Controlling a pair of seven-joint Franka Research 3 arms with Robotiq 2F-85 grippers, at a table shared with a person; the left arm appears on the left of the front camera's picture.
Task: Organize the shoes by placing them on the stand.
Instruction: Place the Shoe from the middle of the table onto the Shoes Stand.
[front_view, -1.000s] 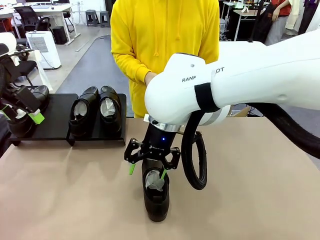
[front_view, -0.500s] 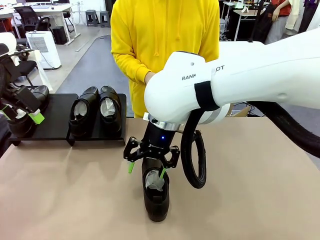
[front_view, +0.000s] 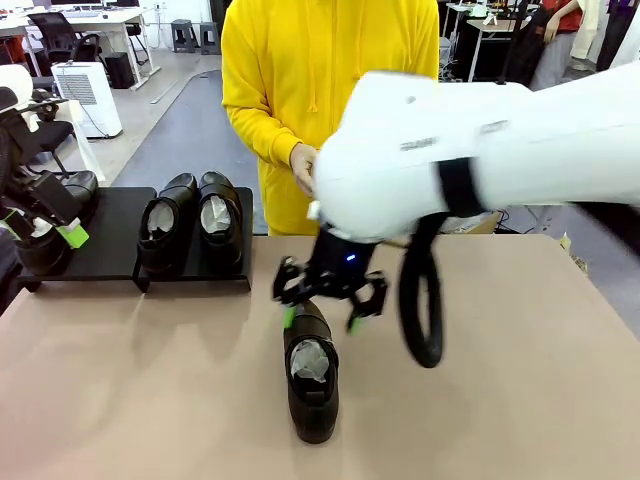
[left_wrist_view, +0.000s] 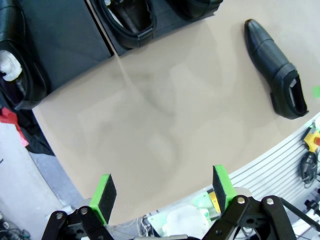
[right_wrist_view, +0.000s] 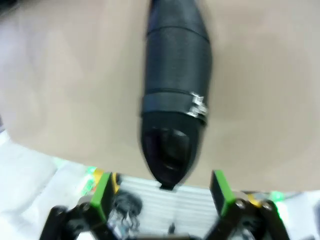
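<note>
One black shoe (front_view: 311, 385) lies on the tan table with white paper inside; it also shows as a shoe (right_wrist_view: 175, 100) and a shoe (left_wrist_view: 277, 70). My right gripper (front_view: 321, 318) hovers open just over its far end, green pads either side; the right wrist view, blurred, has the right gripper (right_wrist_view: 160, 194) open below the shoe's mouth. Two shoes (front_view: 190, 220) stand side by side on the black stand (front_view: 110, 255). A third shoe (front_view: 48, 240) sits at the stand's left end, with my left gripper (front_view: 42, 228) raised in front of it. The left gripper (left_wrist_view: 162, 192) is open and holds nothing.
A person in a yellow hoodie (front_view: 320, 70) stands at the far edge, one hand (front_view: 301, 160) behind my right arm. A black cable loop (front_view: 425, 310) hangs from that arm. The table's right half (front_view: 520, 380) is bare. Chairs and desks stand beyond the table.
My right arm has swung up and to the right, blurred by the motion, and its open gripper has shifted toward the shoe's far end. The shoe and the left arm have not moved.
</note>
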